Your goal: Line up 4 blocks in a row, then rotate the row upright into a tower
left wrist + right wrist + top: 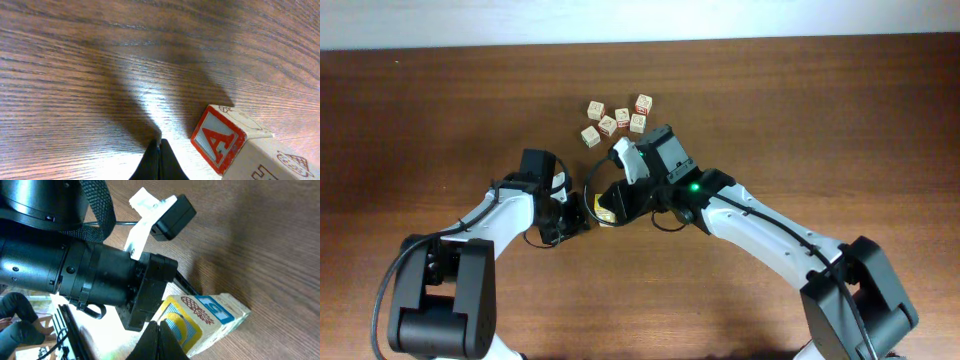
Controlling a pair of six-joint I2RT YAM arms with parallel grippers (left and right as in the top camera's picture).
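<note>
Beside your left gripper (160,161), in its wrist view, the red-A block (218,141) gives you the only writing that reads clearly: a red capital "A" on a pale field inside a red border. Its other faces are pale wood with faint brown line prints too small to read, and you cannot tell whether the pale surface running off to the lower right belongs to it or to a second block. In the right wrist view, the blue-printed block (200,317) carries a brown outline drawing like a pineapple, a blue square with a pale character you cannot make out for certain, and a yellow-and-blue picture on its near face. Your left gripper is fully closed, its fingers pressed together with their tips at the table (840,120); it holds nothing, and the red-A block lies just to its right. Your right gripper (159,341) is also fully closed and empty, its tips in front of the blue-printed block; whether they touch it you cannot tell. From above, both grippers meet near the table's middle, and only a yellowish corner shows between them. Farther back lie the loose cubes (622,117), six by count, pale with reddish prints.
</note>
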